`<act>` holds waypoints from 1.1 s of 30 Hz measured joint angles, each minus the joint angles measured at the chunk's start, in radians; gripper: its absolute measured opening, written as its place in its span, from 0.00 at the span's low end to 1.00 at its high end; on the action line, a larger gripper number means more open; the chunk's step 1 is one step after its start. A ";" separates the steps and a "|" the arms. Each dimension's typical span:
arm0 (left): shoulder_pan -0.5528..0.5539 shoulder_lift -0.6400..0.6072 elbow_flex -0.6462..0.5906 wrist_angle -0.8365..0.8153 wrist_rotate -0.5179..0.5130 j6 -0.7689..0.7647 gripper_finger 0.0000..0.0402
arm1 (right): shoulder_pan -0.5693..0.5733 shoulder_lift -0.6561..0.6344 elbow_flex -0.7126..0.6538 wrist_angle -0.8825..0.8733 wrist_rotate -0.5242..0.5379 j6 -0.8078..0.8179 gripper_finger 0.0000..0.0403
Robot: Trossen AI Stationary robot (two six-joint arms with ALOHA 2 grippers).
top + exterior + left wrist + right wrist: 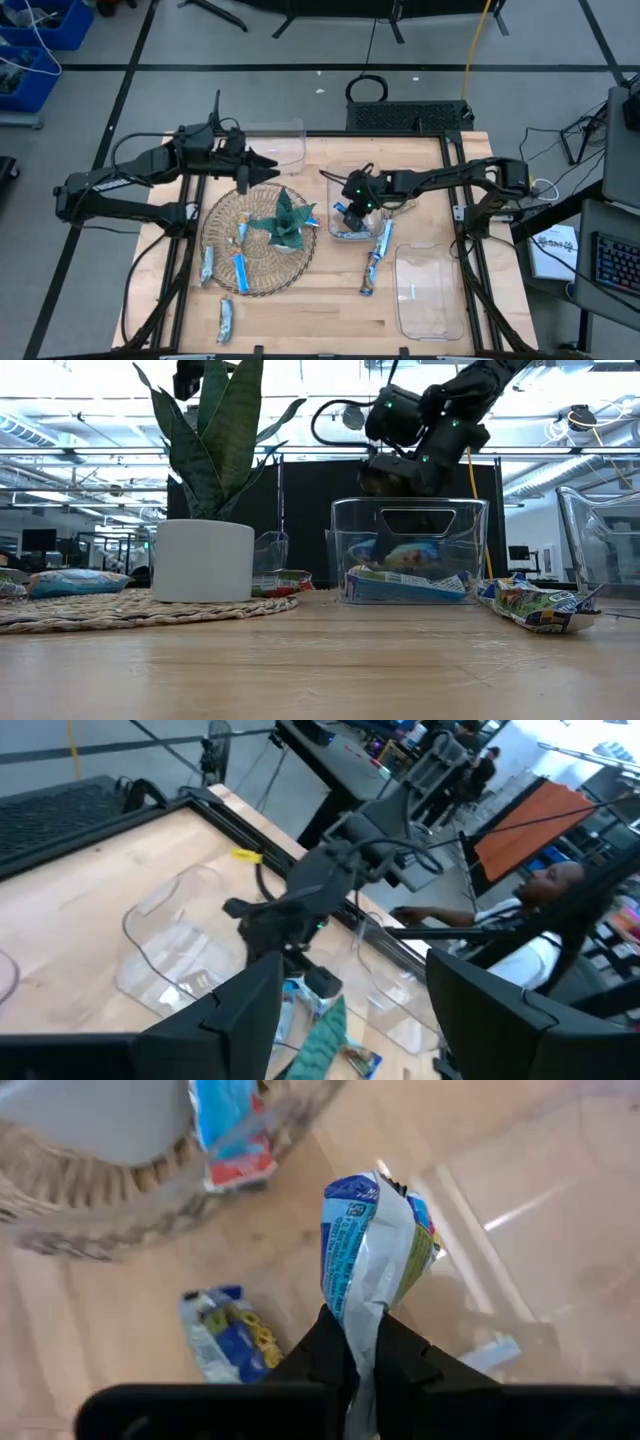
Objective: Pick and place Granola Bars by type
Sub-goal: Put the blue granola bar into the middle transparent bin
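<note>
One granola bar hangs pinched in the right gripper, over a clear bin already holding a bar or two. Several bars remain below on the mat and table. Sorting looks early; the left gripper waits with fingers spread, empty.

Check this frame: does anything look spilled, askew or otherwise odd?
Nothing is damaged or spilled. The odd item is a potted green plant in a white pot on the round woven mat, amid shiny blue wrapped granola bars scattered on the wooden table. The right gripper pinches one bar over the small clear bin.
</note>
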 joint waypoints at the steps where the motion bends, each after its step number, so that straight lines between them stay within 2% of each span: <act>1: 0.000 0.000 0.000 0.001 0.011 -0.001 0.62 | 0.000 0.000 0.000 0.001 0.000 -0.009 0.11; 8: 0.000 0.001 0.000 -0.001 0.069 -0.006 0.63 | -0.005 -0.071 0.001 -0.002 0.003 -0.051 0.32; 13: 0.000 0.001 0.000 0.000 0.069 0.008 0.63 | -0.006 -0.113 0.002 -0.018 0.005 -0.095 0.39; 15: 0.000 0.001 0.000 0.001 0.069 0.009 0.63 | -0.004 -0.112 0.015 -0.053 -0.032 -0.129 0.40; 18: 0.000 0.001 0.000 0.001 0.090 0.011 0.63 | 0.040 -0.112 0.107 -0.186 -0.137 -0.298 0.40; 20: 0.001 0.001 0.000 0.000 0.111 0.023 0.63 | 0.100 -0.114 0.196 -0.299 -0.144 -0.473 0.40; 22: 0.001 0.001 0.000 -0.003 0.114 0.040 0.63 | 0.170 -0.114 0.282 -0.394 -0.097 -0.646 0.40; 25: 0.001 0.001 0.000 -0.006 0.114 0.064 0.63 | 0.279 -0.114 0.366 -0.421 0.010 -0.842 0.40; 30: 0.001 0.001 0.000 -0.036 0.148 0.085 0.63 | 0.444 -0.109 0.387 -0.388 0.133 -1.014 0.42; 33: 0.001 0.001 0.000 -0.064 0.197 0.095 0.63 | 0.500 -0.088 0.387 -0.397 0.199 -1.031 0.44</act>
